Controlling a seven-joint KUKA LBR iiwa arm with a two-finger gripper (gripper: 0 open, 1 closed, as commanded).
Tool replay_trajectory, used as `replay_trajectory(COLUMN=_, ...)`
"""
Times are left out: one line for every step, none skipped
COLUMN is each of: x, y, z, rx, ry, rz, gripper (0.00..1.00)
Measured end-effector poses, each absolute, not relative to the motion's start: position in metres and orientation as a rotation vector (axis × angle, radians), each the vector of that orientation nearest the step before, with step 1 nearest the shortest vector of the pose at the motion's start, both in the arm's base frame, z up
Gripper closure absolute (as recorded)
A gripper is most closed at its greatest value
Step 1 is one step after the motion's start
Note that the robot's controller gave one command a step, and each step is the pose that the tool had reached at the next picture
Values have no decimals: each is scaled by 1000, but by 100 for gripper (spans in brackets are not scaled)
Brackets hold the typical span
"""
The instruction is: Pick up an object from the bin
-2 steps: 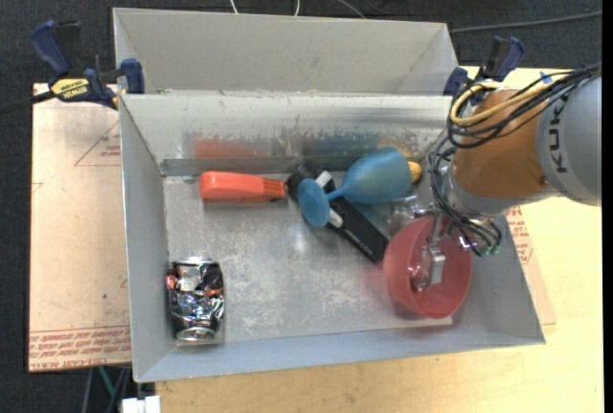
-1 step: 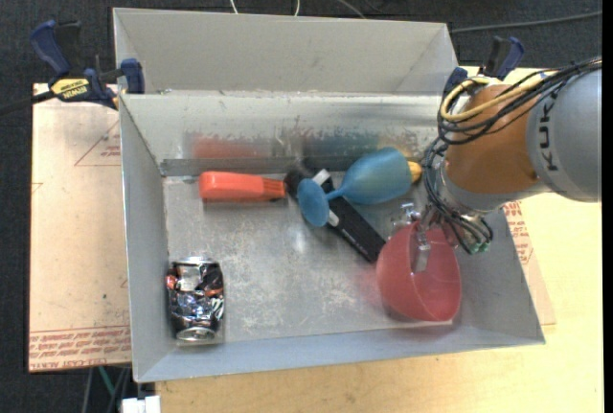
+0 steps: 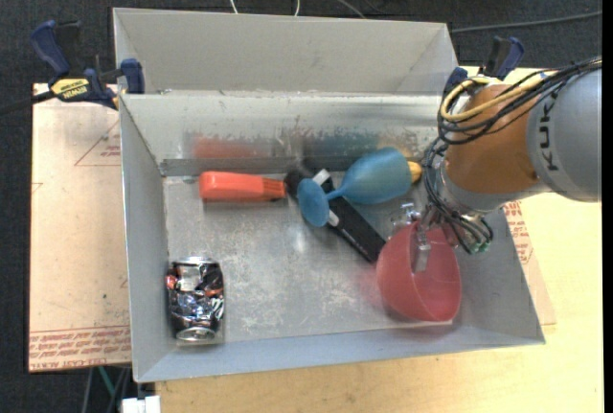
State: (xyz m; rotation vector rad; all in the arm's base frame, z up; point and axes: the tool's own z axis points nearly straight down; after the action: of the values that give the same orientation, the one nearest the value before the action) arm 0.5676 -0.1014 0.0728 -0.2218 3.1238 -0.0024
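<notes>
Bin (image 3: 144, 210): grey metal, with slanted walls and a flat, scuffed floor
Pink cup (image 3: 421, 296): round, smooth and see-through, like plastic; it sat in the bin's near right corner with its open mouth facing up toward the arm
Gripper (image 3: 420, 246): a thin metal tip that pointed down, right at the pink cup's top edge
Gripper state: I could not tell if it was apart or together, or if it was clamped on the cup
Arm: it came in from the right over the bin's right wall and bent down toward the cup
Orange cover (image 3: 484, 152): big, round and shiny, on the wrist just above the gripper
Cables (image 3: 460, 100): yellow and black loops that ran over the orange cover
Grey arm part (image 3: 579, 138): smooth and round, with the dark letters "KU" on it
Blue goblet (image 3: 369, 179): smooth plastic, lying on its side in the middle of the bin, its round foot to the left and its bowl to the right, near the wrist
Black block (image 3: 356, 231): long, flat and dark, lying slanted under the goblet's stem and near the pink cup
Orange handle (image 3: 241, 187): long and smooth, lying flat by the back wall, with a black end on its right
Crushed can (image 3: 196, 299): shiny, wrinkled metal in the near left corner, well apart from the gripper; its print was too crumpled to read
</notes>
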Motion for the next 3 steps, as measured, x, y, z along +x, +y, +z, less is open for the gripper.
replay_trajectory(x=565, y=-100, z=99, rx=-224, ry=3133, rz=3, gripper=100)
replay_trajectory(x=567, y=-100, z=130, rx=-224, ry=3124, rz=0, gripper=100)
replay_trajectory(x=567, y=-99, z=143, rx=-225, ry=3124, rz=1, gripper=100)
